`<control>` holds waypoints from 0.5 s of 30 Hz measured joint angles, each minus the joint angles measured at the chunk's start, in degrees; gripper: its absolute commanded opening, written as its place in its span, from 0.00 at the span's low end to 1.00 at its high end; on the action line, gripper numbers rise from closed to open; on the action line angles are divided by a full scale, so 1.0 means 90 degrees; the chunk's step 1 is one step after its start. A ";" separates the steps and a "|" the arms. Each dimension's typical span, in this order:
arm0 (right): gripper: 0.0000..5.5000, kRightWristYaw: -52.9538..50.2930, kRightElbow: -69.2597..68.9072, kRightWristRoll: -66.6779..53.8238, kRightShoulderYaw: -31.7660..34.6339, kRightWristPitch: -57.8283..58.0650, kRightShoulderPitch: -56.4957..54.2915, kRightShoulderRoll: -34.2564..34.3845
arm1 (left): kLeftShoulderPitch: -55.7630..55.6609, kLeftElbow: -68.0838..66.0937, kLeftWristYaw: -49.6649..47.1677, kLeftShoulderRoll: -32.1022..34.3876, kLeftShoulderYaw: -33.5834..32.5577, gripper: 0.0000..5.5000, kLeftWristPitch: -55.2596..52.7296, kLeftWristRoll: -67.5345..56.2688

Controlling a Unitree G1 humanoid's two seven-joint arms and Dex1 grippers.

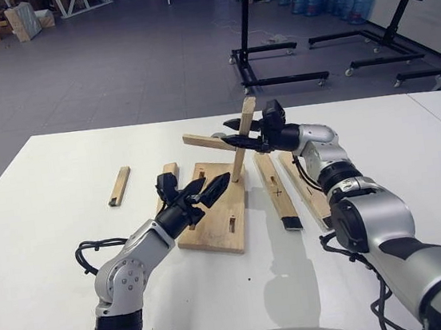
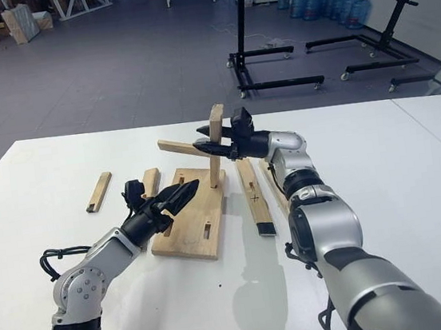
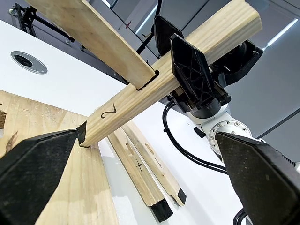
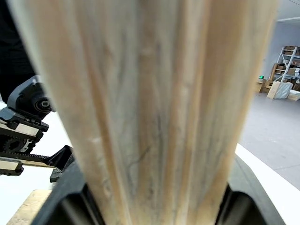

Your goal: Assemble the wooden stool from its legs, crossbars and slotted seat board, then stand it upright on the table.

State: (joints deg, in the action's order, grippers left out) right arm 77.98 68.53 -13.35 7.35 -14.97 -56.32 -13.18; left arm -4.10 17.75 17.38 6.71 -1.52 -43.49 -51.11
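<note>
Leg (image 1: 240,162) near-upright on seat board (image 1: 216,223) — right hand (image 1: 233,134) clamping it, left hand (image 1: 215,181) apart

The pale slotted seat board (image 1: 221,223) lies flat on the white worktop. One leg (image 1: 241,162) stands in a slot at the board's far right corner, leaning slightly to the right, with the right pincer (image 1: 234,135) clamped on it above mid-height. A crossbar (image 1: 206,142) is plugged into a mortise in this leg's side and juts out to the left, above the board. Two more legs (image 1: 275,186) lie flat side by side just right of the board, their near ends dark-capped. A short bar (image 1: 120,185) lies apart to the left, and another bar (image 1: 170,172) lies beside the board's left edge.
</note>
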 measured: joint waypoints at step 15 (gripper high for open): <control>0.37 -0.0984 0.0315 -0.0004 -0.0165 0.1101 0.0010 -0.0110 | -0.0009 -0.0035 0.0002 0.0002 -0.0051 0.98 -0.0001 0.0003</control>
State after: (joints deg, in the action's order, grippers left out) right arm 69.13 71.36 -13.39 5.87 -5.06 -56.23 -14.17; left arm -4.18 17.43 17.40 6.73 -1.97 -43.50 -51.09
